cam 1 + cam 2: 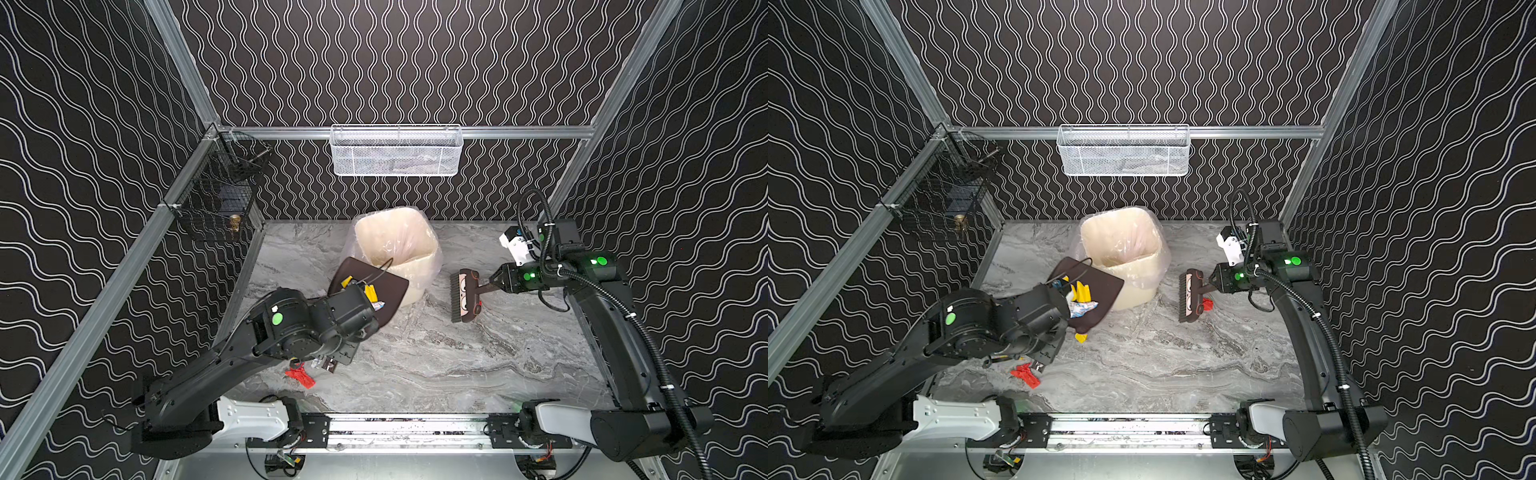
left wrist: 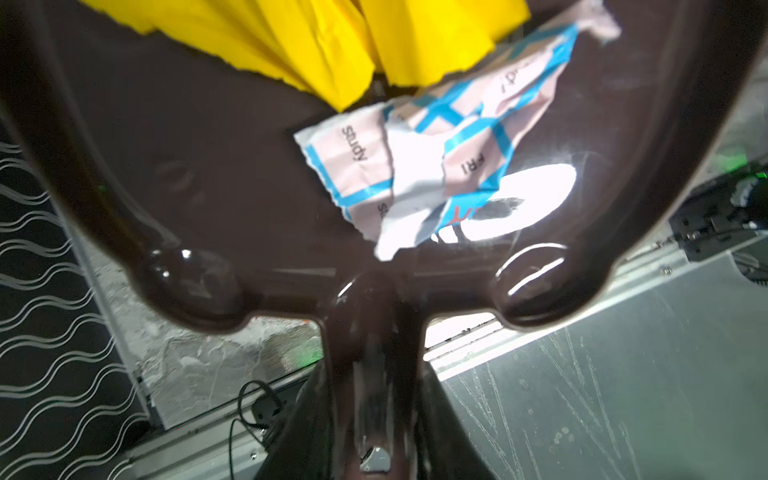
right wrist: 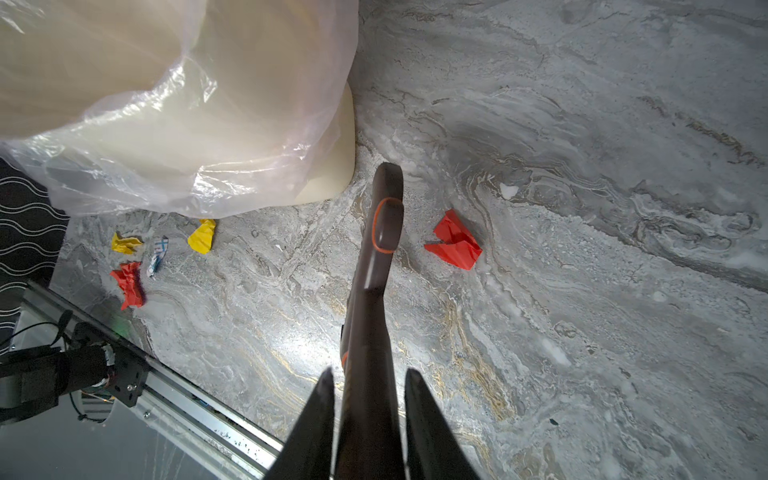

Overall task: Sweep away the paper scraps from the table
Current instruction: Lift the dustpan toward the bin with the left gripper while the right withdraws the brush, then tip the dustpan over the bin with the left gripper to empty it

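My left gripper (image 2: pixel 374 419) is shut on the handle of a dark brown dustpan (image 1: pixel 388 286) (image 1: pixel 1102 282), held tilted above the table (image 1: pixel 457 365) beside the bin. Yellow scraps (image 2: pixel 332 45) and a white printed scrap (image 2: pixel 415 166) lie in the pan. My right gripper (image 3: pixel 370 386) (image 1: pixel 494 283) is shut on the handle of a brown brush (image 1: pixel 464 297) (image 3: pixel 384 232), right of the bin. Loose paper scraps lie on the table: a red one (image 3: pixel 455 245) by the brush, yellow (image 3: pixel 202 237), white-blue (image 3: pixel 158 255) and red (image 1: pixel 300 376) under the left arm.
A cream bin (image 1: pixel 395 245) with a clear plastic liner (image 3: pixel 166 166) stands at the back middle of the table. A white mesh basket (image 1: pixel 395 151) hangs on the back rail and a black wire basket (image 1: pixel 220 195) on the left rail. The arms' mounting rail (image 1: pixel 407 428) runs along the front.
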Controlling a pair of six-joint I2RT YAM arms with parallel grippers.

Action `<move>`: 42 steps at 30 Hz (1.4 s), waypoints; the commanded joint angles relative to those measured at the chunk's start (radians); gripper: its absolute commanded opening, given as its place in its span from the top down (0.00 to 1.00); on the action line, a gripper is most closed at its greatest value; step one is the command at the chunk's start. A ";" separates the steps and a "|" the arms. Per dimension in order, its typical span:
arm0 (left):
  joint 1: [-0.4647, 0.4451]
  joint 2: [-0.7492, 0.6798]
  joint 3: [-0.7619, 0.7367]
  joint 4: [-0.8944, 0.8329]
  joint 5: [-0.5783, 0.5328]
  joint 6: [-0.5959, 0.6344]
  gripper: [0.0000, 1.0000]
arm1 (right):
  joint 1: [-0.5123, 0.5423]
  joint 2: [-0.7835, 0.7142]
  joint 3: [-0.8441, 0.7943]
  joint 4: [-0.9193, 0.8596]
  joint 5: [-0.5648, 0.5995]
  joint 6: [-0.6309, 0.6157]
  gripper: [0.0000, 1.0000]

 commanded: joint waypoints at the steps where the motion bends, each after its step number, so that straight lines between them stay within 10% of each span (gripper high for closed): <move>1: 0.085 0.007 0.036 -0.081 -0.022 0.043 1.00 | -0.003 -0.005 0.013 0.030 -0.027 0.012 1.00; 17: 0.668 0.252 0.312 -0.061 0.133 0.480 1.00 | -0.005 -0.064 -0.032 -0.005 -0.054 0.053 1.00; 42: 0.526 0.632 0.673 -0.082 -0.256 0.640 1.00 | -0.005 -0.122 -0.079 -0.087 -0.011 0.063 1.00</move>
